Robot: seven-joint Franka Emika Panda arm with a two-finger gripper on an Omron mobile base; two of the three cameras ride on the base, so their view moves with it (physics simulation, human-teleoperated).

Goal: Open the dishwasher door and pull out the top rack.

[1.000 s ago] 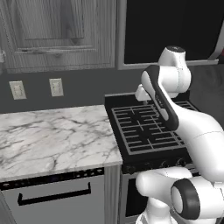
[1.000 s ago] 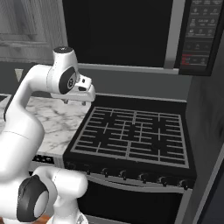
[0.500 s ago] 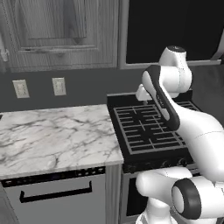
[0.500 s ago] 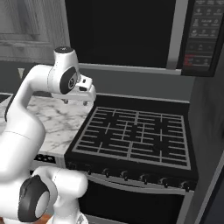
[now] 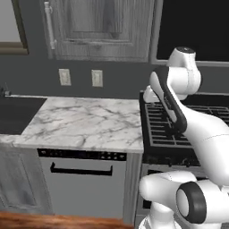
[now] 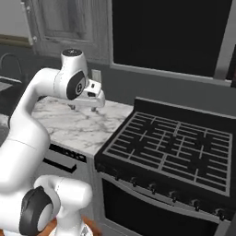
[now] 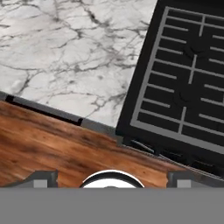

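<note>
The dishwasher door is a plain grey panel under the marble counter, upright and shut, with a black bar handle and a dark control strip along its top. From the right base view its upper corner shows beside my arm. The top rack is hidden behind the shut door. My gripper hangs above the counter's right end, near the stove edge, with fingers spread and nothing between them. In the hand view its fingertips stand wide apart, pointing down at the counter and stove. My hand shows partly behind the arm.
A black stove with grates stands right of the marble counter. A sink lies at the left. A grey wood-grain cabinet hangs above, and a dark microwave over the stove. Wood floor lies in front.
The whole picture has shifted: the base has driven, so the dishwasher door and sink side show more fully. The arm keeps its pose over the counter.
</note>
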